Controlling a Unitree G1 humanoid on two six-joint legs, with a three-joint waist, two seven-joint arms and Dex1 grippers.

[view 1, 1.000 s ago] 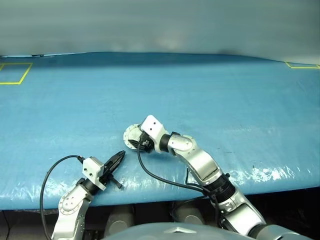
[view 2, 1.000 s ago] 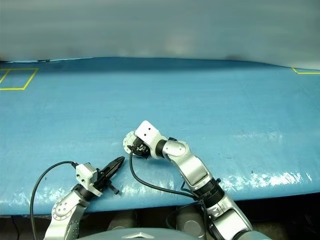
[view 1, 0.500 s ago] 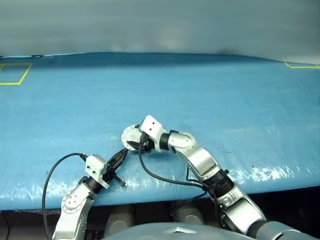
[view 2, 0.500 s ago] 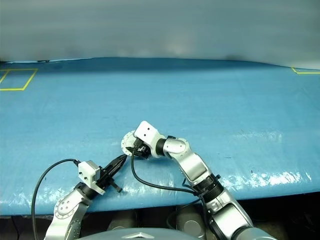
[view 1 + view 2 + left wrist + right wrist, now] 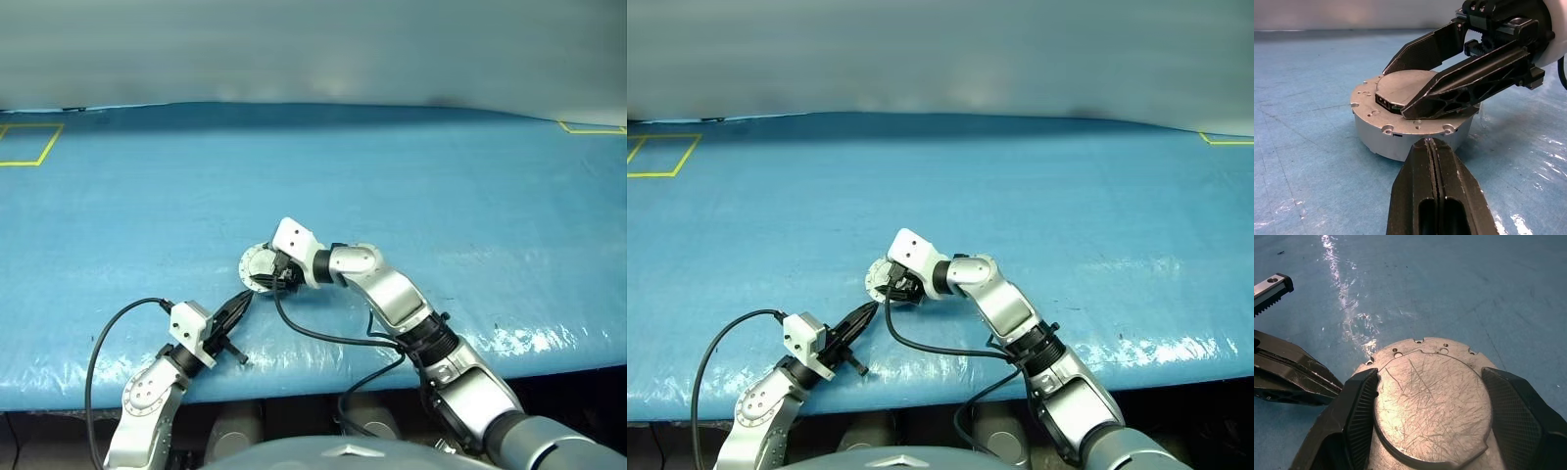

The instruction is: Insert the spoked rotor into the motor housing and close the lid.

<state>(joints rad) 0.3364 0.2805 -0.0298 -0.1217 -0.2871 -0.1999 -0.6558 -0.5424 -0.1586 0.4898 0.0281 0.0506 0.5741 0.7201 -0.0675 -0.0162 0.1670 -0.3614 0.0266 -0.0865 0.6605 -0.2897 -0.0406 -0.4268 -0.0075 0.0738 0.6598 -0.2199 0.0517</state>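
Note:
The motor housing (image 5: 1376, 137) is a grey puck on the blue table, near its front edge (image 5: 257, 266). The lid (image 5: 1432, 401) lies flat on top of it, scratched, with a notched rim. My right gripper (image 5: 1430, 377) reaches over from the right, and its two fingers press on opposite sides of the lid's raised round plate. My left gripper (image 5: 1429, 142) is shut with nothing in it, and its tip (image 5: 243, 299) is at the housing's near side wall. The spoked rotor is hidden.
Blue sheeting covers the table (image 5: 411, 196). A yellow tape square (image 5: 24, 142) marks the far left corner and another yellow mark (image 5: 593, 127) the far right. A black cable (image 5: 98, 343) loops from my left wrist at the front edge.
My right wrist has turned a little to the left around the lid. The housing has stayed where it was, and my left gripper has moved slightly up and toward it.

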